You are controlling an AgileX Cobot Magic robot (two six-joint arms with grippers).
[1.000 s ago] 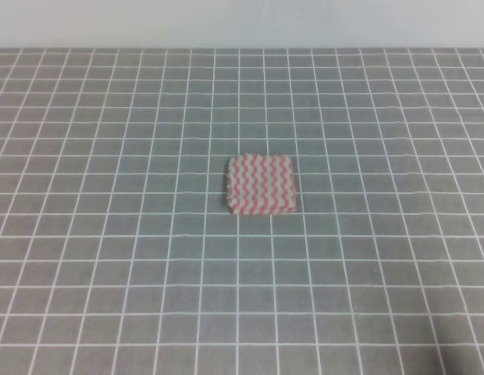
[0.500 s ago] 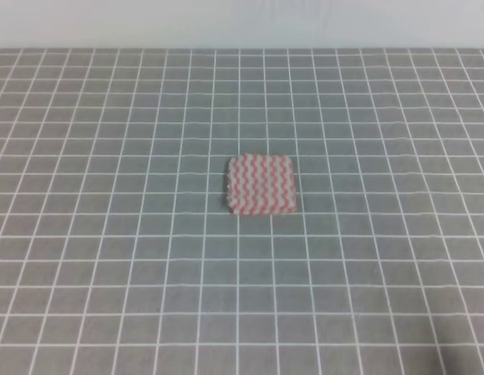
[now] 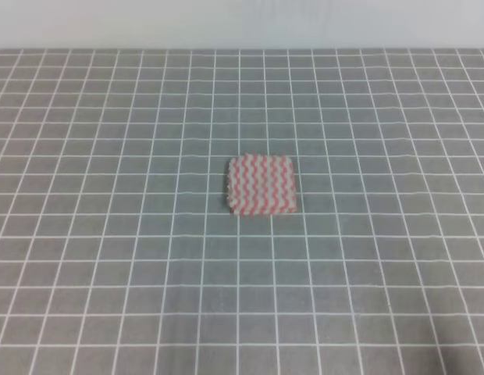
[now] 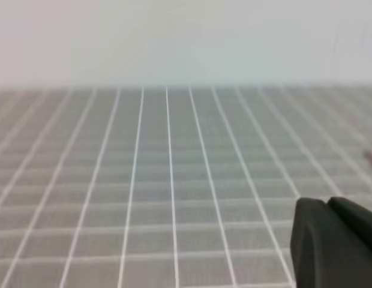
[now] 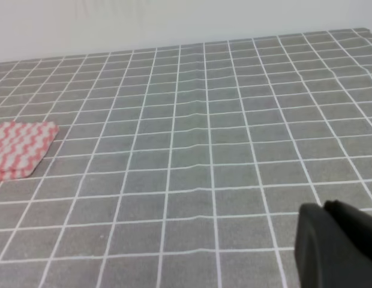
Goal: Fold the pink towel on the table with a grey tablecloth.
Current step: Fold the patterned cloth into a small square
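Pink-and-white wavy zigzag stripes across the pink towel (image 3: 261,185), paler and whiter at the frayed left edge; same stripes, redder against white, in the right wrist view (image 5: 21,149). Faint pink blur at the right border of the left wrist view, too soft to identify. Grey cloth over the tabletop (image 3: 109,258), ruled with a grid of thin white lines, slightly rippled near the middle in the right wrist view. Plain off-white wall (image 3: 242,23) behind. Matt black on the left claw (image 4: 336,246) and on the right claw (image 5: 336,246).
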